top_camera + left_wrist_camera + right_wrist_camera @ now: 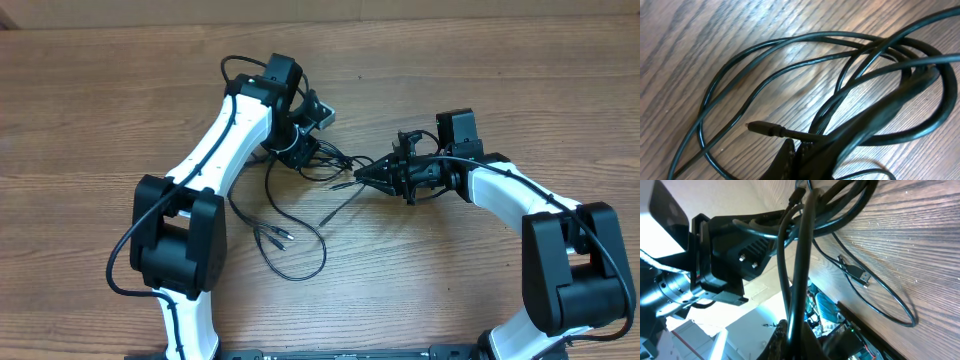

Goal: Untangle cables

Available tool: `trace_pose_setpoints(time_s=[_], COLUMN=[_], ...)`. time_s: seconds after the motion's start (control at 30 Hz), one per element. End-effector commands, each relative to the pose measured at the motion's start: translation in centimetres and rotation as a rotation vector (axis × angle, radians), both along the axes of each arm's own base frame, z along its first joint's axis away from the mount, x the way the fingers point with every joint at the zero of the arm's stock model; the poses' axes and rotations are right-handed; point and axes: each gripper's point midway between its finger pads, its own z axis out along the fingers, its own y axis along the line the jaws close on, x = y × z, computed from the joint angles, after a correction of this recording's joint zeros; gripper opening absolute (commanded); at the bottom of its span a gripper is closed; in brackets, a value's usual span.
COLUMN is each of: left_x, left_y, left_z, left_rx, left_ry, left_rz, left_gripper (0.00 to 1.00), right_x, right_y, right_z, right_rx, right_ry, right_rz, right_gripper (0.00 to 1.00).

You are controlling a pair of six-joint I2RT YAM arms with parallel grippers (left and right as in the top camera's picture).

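I have the left gripper (300, 152) and the right gripper (368, 176) close together over the middle of the wooden table (120, 90), the left tips pointing down and the right tips pointing left toward them, and the knotted part of the cables (335, 163) lies between them. Both jaws are closed. In the right wrist view a black cord runs straight out from between my fingertips, so I judge that this gripper pinches one strand. In the left wrist view a small plug (765, 128) comes out just beside the closed fingertips (790, 157), so this side also seems to hold a strand near its end.

I think the two grips sit on the two sides of the knot so that the arms can pull apart and open it.

The rest of the cables hangs down from the knot in loose loops that lie flat on the table toward my side, with a flat connector (860, 275) resting free on the wood. There is no box, tray or other container in view; the cables lie directly on the bare table.
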Motion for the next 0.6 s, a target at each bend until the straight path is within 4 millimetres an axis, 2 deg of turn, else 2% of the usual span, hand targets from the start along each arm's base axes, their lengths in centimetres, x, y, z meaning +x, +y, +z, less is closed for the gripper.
trace_pose_setpoints(time_s=[0.0, 0.2, 0.3, 0.33, 0.4, 0.5, 0.57], left_x=[0.8, 0.8, 0.8, 0.8, 0.7, 0.5, 0.5], left_y=[1.4, 1.4, 1.4, 1.4, 1.4, 1.4, 1.4], left_z=[-0.2, -0.2, -0.2, -0.2, -0.2, -0.2, -0.2], left_rx=[0.028, 0.028, 0.026, 0.026, 0.025, 0.027, 0.028], left_ry=[-0.004, -0.004, -0.002, 0.000, 0.004, 0.012, 0.014], left_rz=[0.070, 0.070, 0.075, 0.077, 0.077, 0.076, 0.077], left_gripper=[0.04, 0.04, 0.04, 0.04, 0.04, 0.04, 0.04], right_x=[0.0, 0.4, 1.1, 1.2, 1.5, 1.3, 0.9], right_y=[0.2, 0.0, -0.4, -0.6, -1.1, -2.5, -3.3], right_z=[0.9, 0.3, -0.7, -1.1, -2.1, -4.3, -5.5], right_rx=[0.026, -0.010, -0.073, -0.099, -0.155, -0.281, -0.352], right_ry=[-0.031, -0.040, -0.047, -0.041, -0.028, 0.029, 0.070], right_rz=[0.021, -0.001, -0.038, -0.053, -0.083, -0.137, -0.160], right_gripper=[0.04, 0.04, 0.05, 0.10, 0.33, 0.58, 0.67])
